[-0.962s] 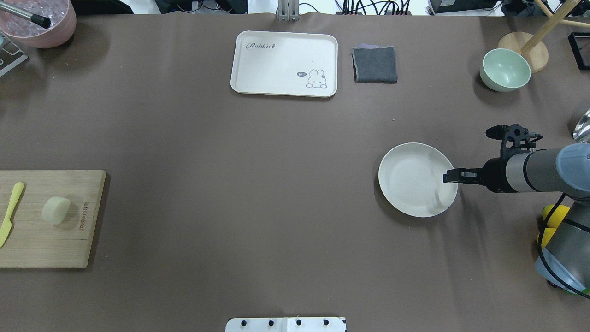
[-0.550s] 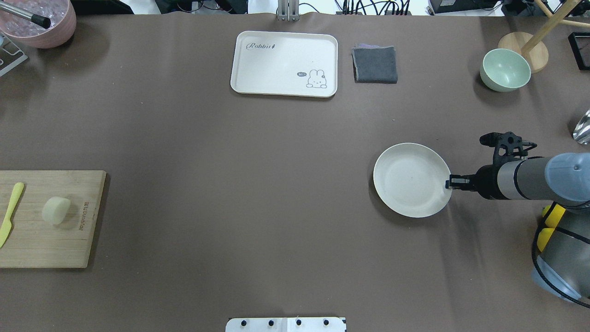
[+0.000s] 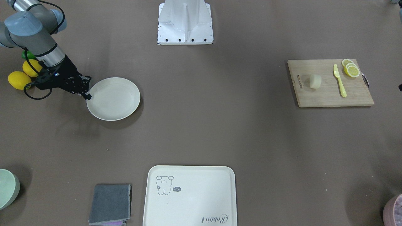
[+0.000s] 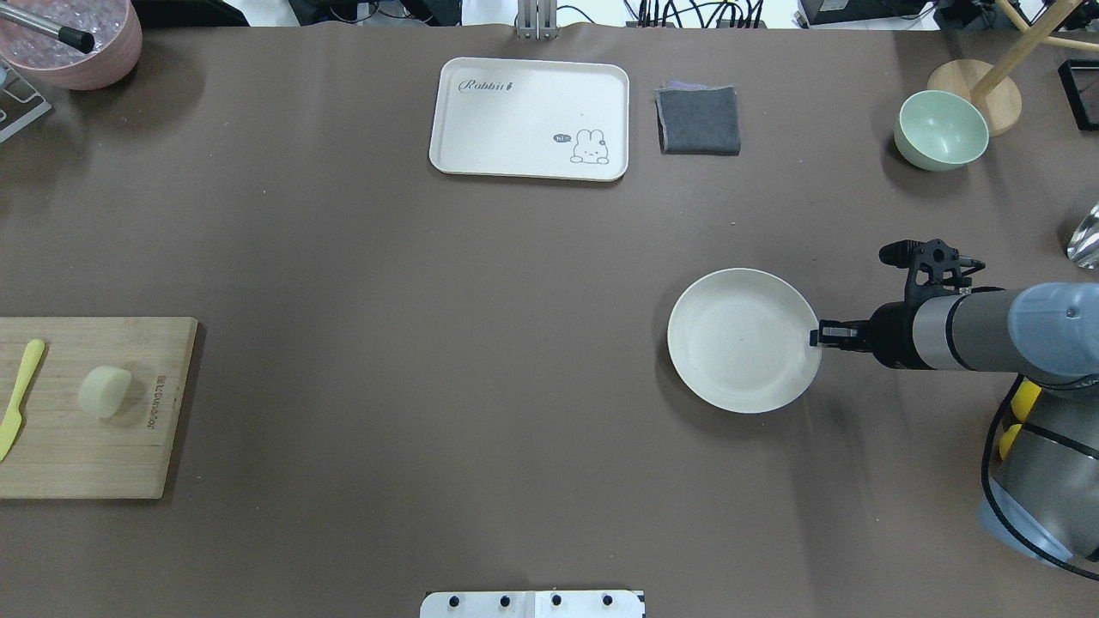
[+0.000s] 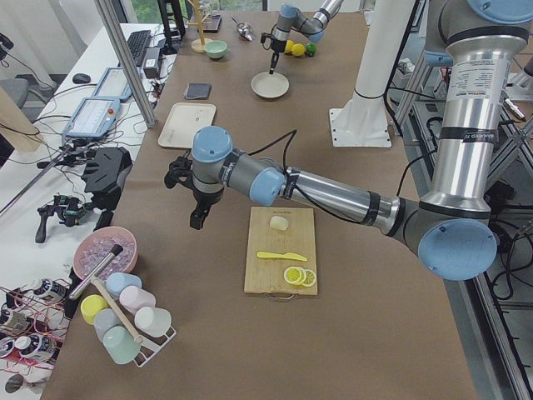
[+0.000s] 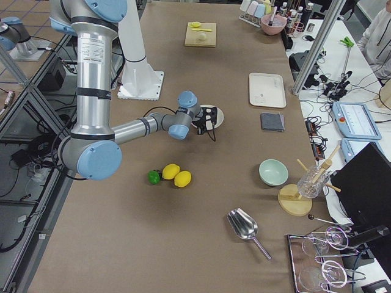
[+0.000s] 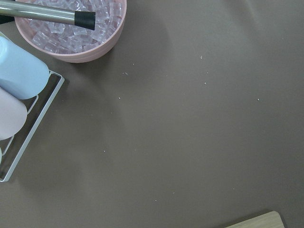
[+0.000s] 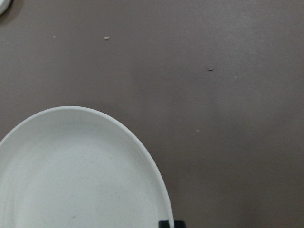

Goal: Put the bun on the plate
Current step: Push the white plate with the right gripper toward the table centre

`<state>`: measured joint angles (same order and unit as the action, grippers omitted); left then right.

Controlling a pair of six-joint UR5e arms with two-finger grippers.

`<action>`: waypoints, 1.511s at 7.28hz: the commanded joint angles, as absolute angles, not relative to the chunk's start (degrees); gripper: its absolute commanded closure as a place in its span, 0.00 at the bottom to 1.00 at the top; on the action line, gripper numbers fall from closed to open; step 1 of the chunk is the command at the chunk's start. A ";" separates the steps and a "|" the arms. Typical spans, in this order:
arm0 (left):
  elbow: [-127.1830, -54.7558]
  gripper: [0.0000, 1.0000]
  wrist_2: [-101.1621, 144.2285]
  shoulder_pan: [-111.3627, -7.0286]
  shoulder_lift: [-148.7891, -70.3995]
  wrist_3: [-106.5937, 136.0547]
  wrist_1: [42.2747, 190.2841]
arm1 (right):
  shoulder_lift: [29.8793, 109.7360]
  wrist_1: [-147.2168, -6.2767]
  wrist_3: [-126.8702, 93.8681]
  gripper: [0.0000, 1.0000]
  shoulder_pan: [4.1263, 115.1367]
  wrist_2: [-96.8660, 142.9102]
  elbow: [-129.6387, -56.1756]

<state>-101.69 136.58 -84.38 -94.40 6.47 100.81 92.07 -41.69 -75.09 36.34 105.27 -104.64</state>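
The bun (image 4: 105, 391) lies on a wooden cutting board (image 4: 86, 455) at the table's left edge, also seen in the front view (image 3: 315, 81). Right of centre, the cream plate (image 4: 743, 341) is held just above the table. My right gripper (image 4: 816, 336) is shut on its right rim, and in the right wrist view only a dark fingertip (image 8: 166, 223) shows at the plate's edge (image 8: 71, 175). Only the left side view shows my left gripper (image 5: 198, 221), hanging over bare table beyond the board, far from the bun (image 5: 279, 222). I cannot tell whether it is open or shut.
A yellow knife (image 4: 21, 395) and lemon slices (image 3: 351, 69) share the board. At the far edge are a rabbit tray (image 4: 529, 118), a grey cloth (image 4: 698, 120), a green bowl (image 4: 940, 129) and a pink ice bowl (image 4: 73, 43). Lemons (image 3: 19, 78) lie by the right arm.
The right gripper has moved left along the table, and the plate has been lifted and carried left with it. The bun and board have not moved.
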 commanded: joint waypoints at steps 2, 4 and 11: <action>-101.69 0.02 136.58 -84.29 -94.39 6.59 100.81 | 78.10 -52.16 -87.78 1.00 32.03 99.27 -105.38; -101.60 0.02 136.58 -84.29 -94.39 6.59 100.81 | 66.76 -65.93 -92.44 1.00 26.30 93.10 -105.12; -101.51 0.02 136.58 -84.02 -94.57 7.73 100.81 | 53.17 -74.18 -96.59 0.34 16.96 83.59 -95.54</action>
